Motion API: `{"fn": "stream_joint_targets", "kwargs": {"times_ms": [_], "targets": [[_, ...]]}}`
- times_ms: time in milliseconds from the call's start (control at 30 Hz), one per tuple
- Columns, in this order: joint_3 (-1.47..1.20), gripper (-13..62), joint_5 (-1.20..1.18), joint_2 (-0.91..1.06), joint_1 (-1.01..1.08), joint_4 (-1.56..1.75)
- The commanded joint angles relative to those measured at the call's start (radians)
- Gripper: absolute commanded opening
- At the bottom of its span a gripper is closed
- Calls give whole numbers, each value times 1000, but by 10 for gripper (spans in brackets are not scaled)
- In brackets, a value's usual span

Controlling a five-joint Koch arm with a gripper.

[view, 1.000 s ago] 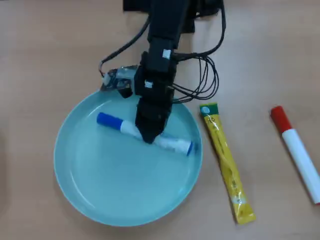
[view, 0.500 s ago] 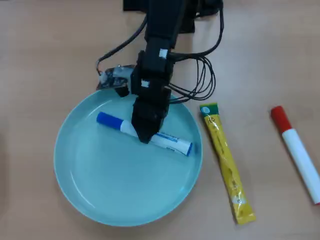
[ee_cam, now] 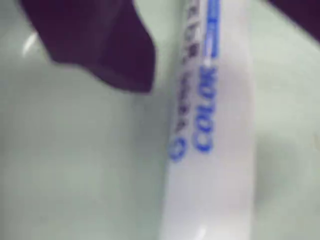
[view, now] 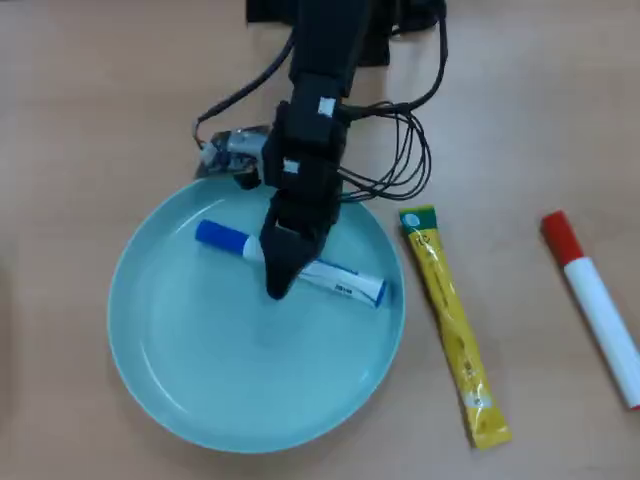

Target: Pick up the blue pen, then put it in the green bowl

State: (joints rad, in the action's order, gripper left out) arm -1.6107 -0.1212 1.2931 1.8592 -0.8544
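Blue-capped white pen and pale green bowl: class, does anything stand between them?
Nothing visible does. The slim white pen with the blue cap already lies inside the shallow pale green bowl, on its floor, with the black pincer over its middle.

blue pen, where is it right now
In the overhead view the blue pen lies inside the green bowl, in its upper half, under the end effector.
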Motion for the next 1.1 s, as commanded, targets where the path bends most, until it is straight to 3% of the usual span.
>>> {"fn": "stream_joint_targets", "kwargs": {"times_ms": [0,400,1067], "targets": [[75,515,-3,55,0,-63],[81,515,-2,255,-101,-169],[-236,523,-117,534,-238,-123]]}}
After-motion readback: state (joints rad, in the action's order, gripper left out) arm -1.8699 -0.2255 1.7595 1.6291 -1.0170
